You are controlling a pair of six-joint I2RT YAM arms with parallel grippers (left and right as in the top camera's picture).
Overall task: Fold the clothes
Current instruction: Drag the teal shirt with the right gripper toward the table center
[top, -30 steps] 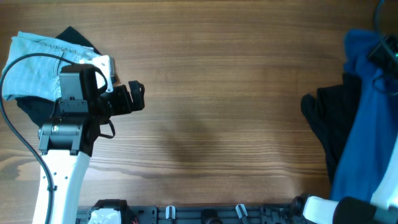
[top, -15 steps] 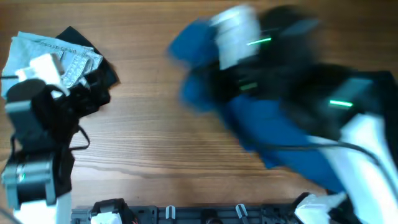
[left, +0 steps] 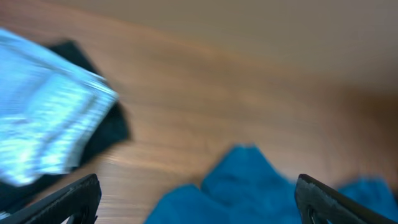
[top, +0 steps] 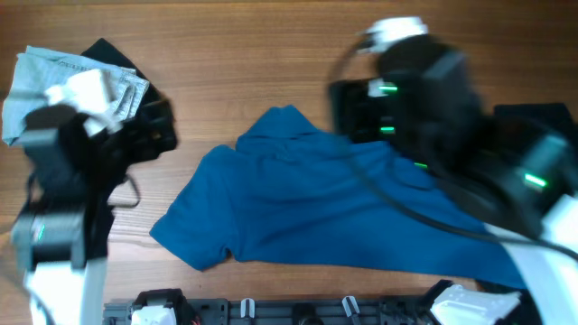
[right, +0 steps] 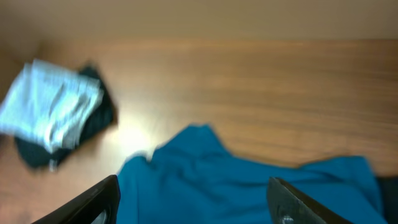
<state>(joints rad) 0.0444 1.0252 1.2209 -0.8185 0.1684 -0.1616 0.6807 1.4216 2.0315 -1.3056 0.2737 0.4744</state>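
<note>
The clothes' large deep-blue shirt (top: pixel 316 208) lies spread and rumpled across the middle of the wooden table (top: pixel 253 54). My right gripper (top: pixel 340 108) hovers over its far edge, open, nothing between the fingers. In the right wrist view the shirt (right: pixel 249 186) lies below that gripper (right: pixel 193 183). My left gripper (top: pixel 167 135) stands open at the left, short of the shirt's collar end (left: pixel 249 180), which shows beneath it (left: pixel 198 186). Pale-blue jeans (top: pixel 41 86) rest on a black garment (top: pixel 108 54) at the far left.
Another black garment (top: pixel 551 117) lies at the right edge, partly hidden by the right arm. The jeans (right: pixel 50 112) show far left in the right wrist view. Bare wood runs along the table's far side. A black rail with fittings (top: pixel 271 311) lines the near edge.
The right arm swung in from the right with the blue shirt, which now lies across the middle, and its jaws have opened. The left arm drew back to the left.
</note>
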